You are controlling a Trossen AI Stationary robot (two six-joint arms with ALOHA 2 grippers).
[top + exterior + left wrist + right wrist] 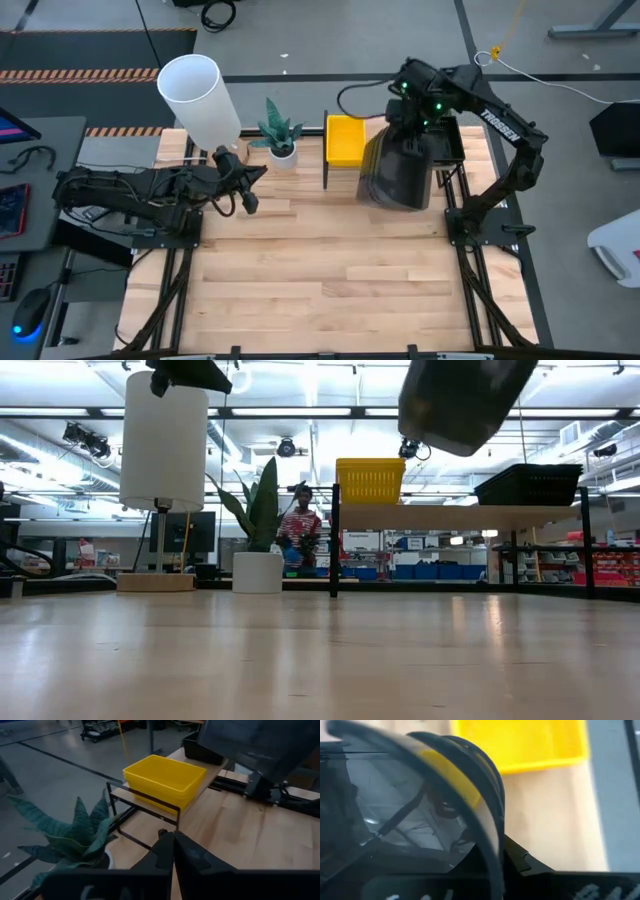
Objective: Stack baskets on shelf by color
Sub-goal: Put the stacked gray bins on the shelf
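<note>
Right gripper (408, 128) hung above the shelf (455, 516) near the far right corner of the surface (330, 270), jaws pinching the rim of a smooth dark grey basket (398, 172), held lifted and tilted in the air over the shelf's middle. In the right wrist view, basket wall (410, 795) filled the frame right against the jaws. Yellow basket (346, 139) sat on the shelf's left end, just beside the lifted grey one; black slotted basket (530, 485) sat on the shelf's right end, below and beside the jaws. Left gripper (247, 190) waited near the far left corner of the surface, jaws pressed together on nothing, well apart from the shelf. Potted plant (279, 132) and white lamp (198, 98) stood along the far edge, the plant between the left gripper and the shelf, the lamp behind the left gripper
</note>
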